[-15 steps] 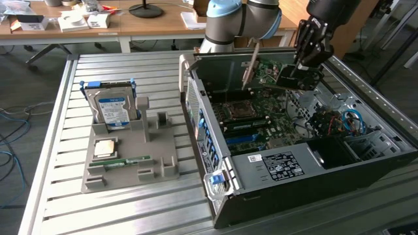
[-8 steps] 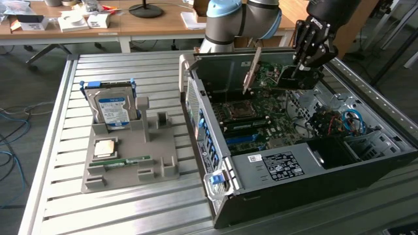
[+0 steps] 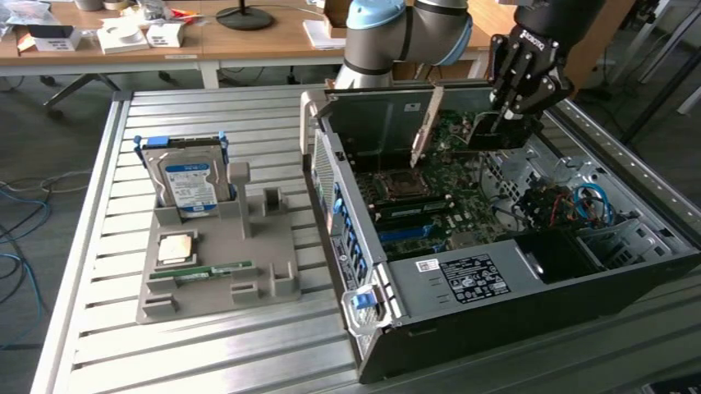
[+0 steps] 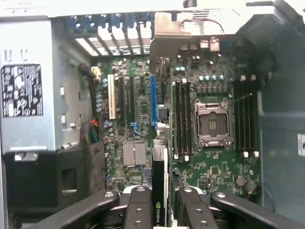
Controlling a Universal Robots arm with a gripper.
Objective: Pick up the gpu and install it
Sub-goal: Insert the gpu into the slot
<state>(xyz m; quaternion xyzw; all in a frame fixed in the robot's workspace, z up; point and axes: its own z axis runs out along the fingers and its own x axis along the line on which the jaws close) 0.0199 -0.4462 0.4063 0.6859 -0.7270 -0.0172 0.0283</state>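
1. Exterior view: the black two-finger gripper (image 3: 501,125) on the grey-and-blue robot arm (image 3: 411,33) is above the open black computer case (image 3: 526,305), which lies on its side on the ribbed aluminium table (image 3: 219,107).
2. The gripper is clamped on the gpu (image 3: 478,139), a thin flat dark expansion card. It is held upright over the green motherboard (image 3: 438,205) near the back of the case.
3. A tan strip stands at the card's end towards the case's rear wall. I cannot tell here whether the card's lower edge touches the board.
4. The square metal processor socket (image 3: 401,183) sits open, towards the exterior view's left of the card.
5. Well apart from the case, on the exterior view's left, a grey moulded holder (image 3: 263,246) rests on the table. A silver hard drive with a blue label (image 3: 189,182) stands upright in it, and a small green memory stick (image 3: 203,272) lies flat near its front.
6. Wrist view: we look straight down the gpu (image 4: 159,176), edge-on and black, with a green logo on its edge.
7. The gripper (image 4: 162,210) is closed on the card, with a black fingertip (image 4: 138,202) pressed against each flat face.
8. The card's silver metal bracket (image 4: 167,28) faces the slotted rear wall of the case.
9. The card runs just beside the long blue slot (image 4: 153,98) on the motherboard (image 4: 138,119), between that slot and the processor socket (image 4: 213,125).
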